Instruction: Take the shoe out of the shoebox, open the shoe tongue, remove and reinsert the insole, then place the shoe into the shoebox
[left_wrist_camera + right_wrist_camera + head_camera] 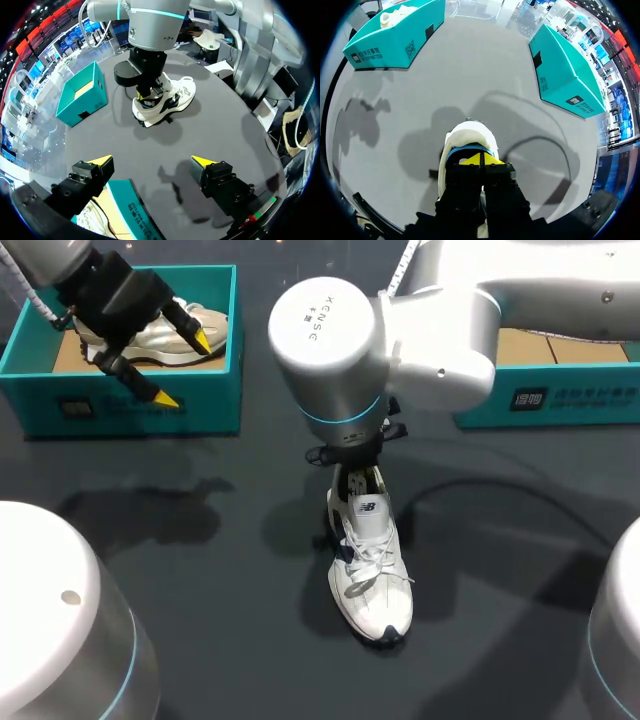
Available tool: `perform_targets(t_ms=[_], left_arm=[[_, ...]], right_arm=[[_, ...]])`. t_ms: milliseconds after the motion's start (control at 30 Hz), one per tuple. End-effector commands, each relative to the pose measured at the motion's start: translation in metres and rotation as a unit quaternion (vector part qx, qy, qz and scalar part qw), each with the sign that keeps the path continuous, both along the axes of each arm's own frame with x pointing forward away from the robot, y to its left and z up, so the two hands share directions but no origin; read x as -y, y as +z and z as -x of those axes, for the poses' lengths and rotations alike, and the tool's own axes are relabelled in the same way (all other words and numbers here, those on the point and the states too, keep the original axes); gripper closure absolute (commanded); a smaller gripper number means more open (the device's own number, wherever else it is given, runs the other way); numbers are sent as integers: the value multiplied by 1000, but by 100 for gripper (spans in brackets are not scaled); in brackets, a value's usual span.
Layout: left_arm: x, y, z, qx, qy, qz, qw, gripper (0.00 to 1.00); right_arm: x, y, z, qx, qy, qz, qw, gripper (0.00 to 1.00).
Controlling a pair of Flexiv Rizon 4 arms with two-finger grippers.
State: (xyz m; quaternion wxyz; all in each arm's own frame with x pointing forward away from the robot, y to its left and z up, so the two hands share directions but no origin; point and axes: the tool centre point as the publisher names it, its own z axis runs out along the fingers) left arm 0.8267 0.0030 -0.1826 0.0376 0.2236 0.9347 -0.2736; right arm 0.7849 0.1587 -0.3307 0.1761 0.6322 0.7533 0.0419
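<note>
A dark grey table (200, 640) holds a white shoe (372, 580) at its middle, toe toward the robot. A teal shoebox (140, 405) at the far left holds a second shoe (190, 325). Another teal box (560, 405) sits far right, half hidden by the right arm. The left gripper (185, 369) hangs spread over the shoebox. The right gripper (481, 160) has its tips pressed together in the shoe's opening, and any pinch is hidden.

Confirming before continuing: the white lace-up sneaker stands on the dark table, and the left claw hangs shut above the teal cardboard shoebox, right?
No: the left claw hangs open above the teal cardboard shoebox, yellow tips wide apart, as the left wrist view shows. The rest holds.
</note>
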Motion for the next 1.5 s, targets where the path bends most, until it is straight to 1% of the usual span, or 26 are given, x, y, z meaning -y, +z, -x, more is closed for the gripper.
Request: perform_targets(t_ms=[33, 133, 233, 400, 500, 567, 733, 800, 867, 967, 1133, 1300, 1500], left_arm=[[0, 0, -1, 0, -1, -1, 1000, 0], [0, 0, -1, 0, -1, -1, 1000, 0], [0, 0, -1, 0, -1, -1, 1000, 0], [0, 0, -1, 0, -1, -1, 1000, 0], [0, 0, -1, 0, -1, -1, 1000, 0], [0, 0, -1, 0, -1, -1, 1000, 0], [0, 0, -1, 0, -1, -1, 1000, 0], [0, 0, -1, 0, -1, -1, 1000, 0], [0, 0, -1, 0, -1, -1, 1000, 0], [0, 0, -1, 0, -1, -1, 1000, 0], [0, 0, -1, 0, -1, -1, 1000, 0], [0, 0, -1, 0, -1, -1, 1000, 0], [0, 0, -1, 0, -1, -1, 1000, 0]], right_arm=[[9, -6, -2, 4, 9, -29, 1000, 100], [5, -12, -7, 4, 10, -28, 1000, 100], [5, -23, -8, -9, 3, -30, 999, 100], [7, -46, -5, -33, -2, -46, 998, 100], [7, -52, -2, -39, -4, -51, 998, 100], [7, -48, 2, -34, -8, -50, 998, 100], [5, -21, 8, -7, -16, -30, 999, 100], [3, -13, 8, 0, -15, -25, 1000, 100], [0, -8, 8, 4, -15, -20, 1000, 100], [-2, -9, 5, 2, -15, -26, 1000, 100], [-1, -26, -5, -25, -12, -61, 998, 100], [-1, -44, -11, -51, -10, -95, 994, 100], [-12, -65, -12, -75, 4, -104, 992, 100]])
